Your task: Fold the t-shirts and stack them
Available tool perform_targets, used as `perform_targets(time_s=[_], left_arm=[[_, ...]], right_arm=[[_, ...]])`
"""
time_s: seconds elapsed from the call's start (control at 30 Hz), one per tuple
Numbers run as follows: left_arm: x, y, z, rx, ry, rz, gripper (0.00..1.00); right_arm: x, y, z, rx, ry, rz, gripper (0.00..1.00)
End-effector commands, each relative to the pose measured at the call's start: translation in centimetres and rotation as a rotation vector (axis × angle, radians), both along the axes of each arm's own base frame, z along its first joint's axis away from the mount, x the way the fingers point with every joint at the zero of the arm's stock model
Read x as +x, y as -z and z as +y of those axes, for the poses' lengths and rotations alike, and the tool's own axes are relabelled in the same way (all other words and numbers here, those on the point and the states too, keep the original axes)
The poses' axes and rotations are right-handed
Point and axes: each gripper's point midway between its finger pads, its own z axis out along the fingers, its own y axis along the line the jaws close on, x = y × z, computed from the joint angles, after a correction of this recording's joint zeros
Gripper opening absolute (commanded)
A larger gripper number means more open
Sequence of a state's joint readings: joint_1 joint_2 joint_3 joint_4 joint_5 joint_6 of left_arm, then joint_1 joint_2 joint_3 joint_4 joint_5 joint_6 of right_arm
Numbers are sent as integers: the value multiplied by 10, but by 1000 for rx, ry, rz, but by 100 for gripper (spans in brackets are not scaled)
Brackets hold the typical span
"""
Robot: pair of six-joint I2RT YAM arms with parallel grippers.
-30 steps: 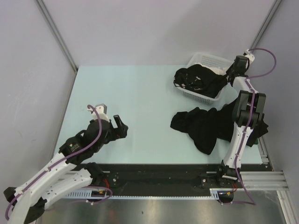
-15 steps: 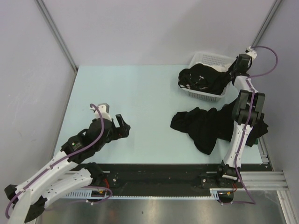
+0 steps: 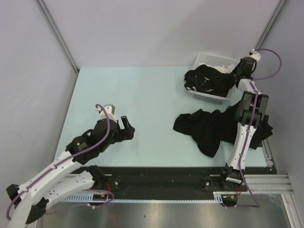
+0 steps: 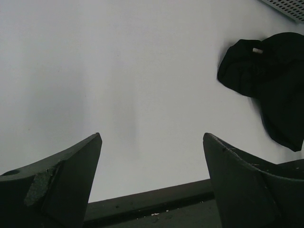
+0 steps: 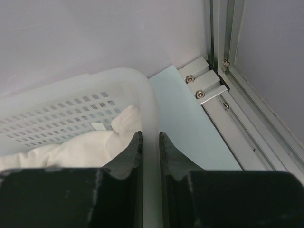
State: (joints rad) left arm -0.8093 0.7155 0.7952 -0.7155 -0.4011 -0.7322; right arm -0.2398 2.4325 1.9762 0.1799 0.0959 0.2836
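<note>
Two grippers show, and they stand very differently. The right gripper (image 5: 150,138) is pinched onto the wall of the white slotted basket (image 5: 66,111), one finger inside and one outside, with only the thin plastic rim between them. Something pale and soft (image 5: 71,149) lies inside the basket just beside the inner finger; we cannot tell what it is. From that grip the wrist runs back towards us. The forearm drops to an elbow raised above the near right of the table (image 3: 142,95), and the lower link slants down to the base at the near edge. A purple cable (image 3: 274,59) loops out from the wrist to the right.

The basket sits at the far right corner, close to the aluminium frame rail (image 5: 223,76). It holds a heap of black t-shirts (image 3: 209,81), which spills over its left rim. A loose black t-shirt (image 3: 202,129) lies crumpled on the table nearer to us, partly behind the right arm in the top view, with a small white label showing in the left wrist view.

The left gripper (image 4: 152,137) has its fingers spread wide with nothing between them, over bare tabletop at the near left. It points right, towards the loose shirt but well apart from it. Its arm is sharply bent, slanting back to an elbow raised at the near left corner.
</note>
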Motion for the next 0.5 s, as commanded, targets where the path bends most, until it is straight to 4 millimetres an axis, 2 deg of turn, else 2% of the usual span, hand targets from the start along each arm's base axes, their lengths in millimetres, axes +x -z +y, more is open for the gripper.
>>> perform_targets(time_s=[0.0,0.13,0.47], left_arm=[[2,-10,-12,-33,41,-32,93],[4,-8,-16,-27,54,-27,93],[7,-10,-24,-18,83,-26,93]], right_arm=[[21,-137,-27,-44,98,-446,0],[19,-148,-37,-39,85,-476,0],[18,-162,-45,-22,38,-523,1]])
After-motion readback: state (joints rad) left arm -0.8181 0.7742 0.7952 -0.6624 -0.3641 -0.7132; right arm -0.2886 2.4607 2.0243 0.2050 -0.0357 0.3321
